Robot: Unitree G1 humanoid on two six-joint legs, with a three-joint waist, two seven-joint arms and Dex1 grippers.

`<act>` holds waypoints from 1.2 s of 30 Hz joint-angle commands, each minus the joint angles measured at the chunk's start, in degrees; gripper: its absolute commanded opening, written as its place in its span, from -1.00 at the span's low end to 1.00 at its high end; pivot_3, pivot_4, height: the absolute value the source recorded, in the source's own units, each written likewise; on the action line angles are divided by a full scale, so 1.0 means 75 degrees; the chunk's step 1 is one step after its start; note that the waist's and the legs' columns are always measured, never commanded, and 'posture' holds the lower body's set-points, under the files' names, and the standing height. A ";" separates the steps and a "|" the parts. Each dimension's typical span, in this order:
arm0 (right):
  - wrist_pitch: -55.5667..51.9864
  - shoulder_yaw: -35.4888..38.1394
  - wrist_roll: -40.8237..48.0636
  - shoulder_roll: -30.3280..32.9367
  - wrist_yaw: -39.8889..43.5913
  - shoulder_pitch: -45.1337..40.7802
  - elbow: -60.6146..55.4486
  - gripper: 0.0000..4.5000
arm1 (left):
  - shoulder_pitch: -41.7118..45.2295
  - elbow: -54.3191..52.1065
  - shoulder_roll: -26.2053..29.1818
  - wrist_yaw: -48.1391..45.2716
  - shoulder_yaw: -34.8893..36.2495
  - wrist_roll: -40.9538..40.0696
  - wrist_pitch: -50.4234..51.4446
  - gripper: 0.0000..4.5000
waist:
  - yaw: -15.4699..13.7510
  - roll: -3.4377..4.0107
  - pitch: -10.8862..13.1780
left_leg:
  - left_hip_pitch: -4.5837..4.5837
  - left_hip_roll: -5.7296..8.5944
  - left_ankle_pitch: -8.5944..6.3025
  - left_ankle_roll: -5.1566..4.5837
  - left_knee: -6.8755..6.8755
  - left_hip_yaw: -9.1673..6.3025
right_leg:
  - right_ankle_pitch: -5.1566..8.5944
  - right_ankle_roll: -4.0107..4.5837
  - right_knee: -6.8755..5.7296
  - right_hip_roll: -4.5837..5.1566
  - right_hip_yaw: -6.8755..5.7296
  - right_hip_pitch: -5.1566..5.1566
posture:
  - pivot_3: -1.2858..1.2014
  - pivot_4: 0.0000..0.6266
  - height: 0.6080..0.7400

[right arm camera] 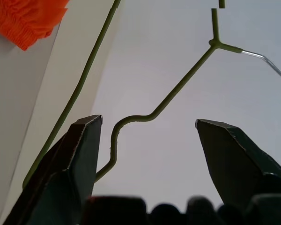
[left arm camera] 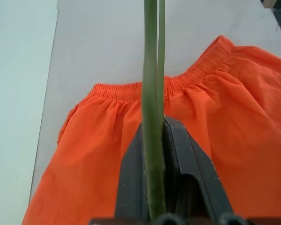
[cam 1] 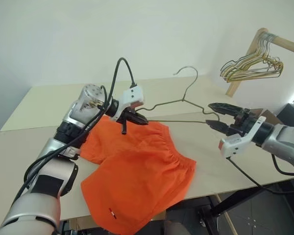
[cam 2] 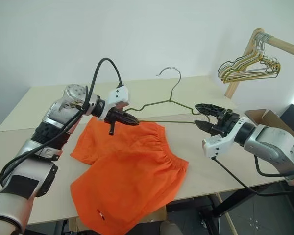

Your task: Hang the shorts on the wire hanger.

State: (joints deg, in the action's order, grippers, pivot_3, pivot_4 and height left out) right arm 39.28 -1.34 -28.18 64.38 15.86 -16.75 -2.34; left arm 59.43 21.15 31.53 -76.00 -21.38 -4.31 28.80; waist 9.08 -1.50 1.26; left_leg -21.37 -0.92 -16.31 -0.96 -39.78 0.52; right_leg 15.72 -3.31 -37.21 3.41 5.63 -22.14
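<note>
above the table, the wire hanger runs lengthwise between the hands: the left gripper pinches one end of it, while the right gripper stands spread around the other end, gripping nothing. directly beneath lie the shorts, flat, waistband toward the hanger, nearer the left arm.

I see my left gripper at nine o'clock, its black fingers pinched together, pointing toward three o'clock and slightly downward. My right gripper at three o'clock points toward nine, fingers spread wide.
</note>
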 commanded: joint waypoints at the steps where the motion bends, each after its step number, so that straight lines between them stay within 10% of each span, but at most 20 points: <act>1: -0.0299 0.0508 0.1587 0.0229 0.0909 0.0354 -0.0501 0.98 | -0.0085 -0.0044 0.0208 0.0174 0.0120 0.0217 -0.0155 -1.00 | 0.0001 0.0000 0.0000 | 0.0000 0.0000 0.0000 0.0000 0.0000 -0.0001 | 0.0000 0.0000 0.0000 0.0000 0.0000 0.0001 | -0.09 -1.00 1.00; 8: -0.7853 0.1066 0.7122 0.0936 0.3541 0.0319 -0.3019 0.98 | -0.0376 -0.0581 0.0538 -0.0030 0.0318 0.0193 -0.1090 -1.00 | -0.0065 0.0001 0.0001 | 0.0000 -0.0004 0.0000 0.0000 -0.0009 -0.0025 | -0.0003 -0.0002 -0.0006 0.0005 -0.0007 0.0016 | -0.07 -1.00 1.00; 13: -1.0939 0.0262 0.8637 0.1135 0.4635 -0.1830 -0.2752 0.98 | -0.0526 -0.1137 0.0648 0.0041 0.0422 0.0145 -0.1191 -1.00 | -0.0184 0.0010 0.0003 | 0.0003 -0.0007 0.0000 0.0000 0.0002 -0.0035 | -0.0008 0.0001 0.0001 0.0007 -0.0023 0.0012 | -0.05 -1.00 1.00; 30: -1.0631 -0.1904 0.6114 -0.0208 0.6137 -0.3386 -0.1194 0.98 | -0.1033 -0.2572 0.1042 -0.0005 0.0783 -0.0496 -0.0489 -1.00 | -0.0771 0.0023 0.0003 | -0.0083 0.0002 -0.0005 -0.0009 -0.0020 -0.0013 | -0.0008 -0.0004 -0.0005 0.0008 -0.0024 -0.0072 | 0.01 -1.00 1.00; 36: -1.0420 -0.1776 0.5959 -0.0336 0.6582 -0.3288 -0.1124 0.32 | -0.1079 -0.2716 0.1122 -0.0135 0.0769 -0.0583 -0.0521 -1.00 | -0.0892 0.0024 0.0003 | -0.0083 0.0002 -0.0005 -0.0009 -0.0022 -0.0008 | -0.0008 -0.0004 -0.0006 0.0006 -0.0029 -0.0073 | 0.01 -1.00 1.00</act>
State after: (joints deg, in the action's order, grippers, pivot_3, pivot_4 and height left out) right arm -40.19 -16.89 16.83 61.76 64.17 -40.45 -10.42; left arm 50.70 2.43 39.46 -76.95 -17.39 -7.30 25.13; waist 2.40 -1.33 1.28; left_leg -22.00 -0.90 -16.35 -1.02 -39.95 0.46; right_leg 15.66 -3.34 -37.25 3.46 5.41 -22.68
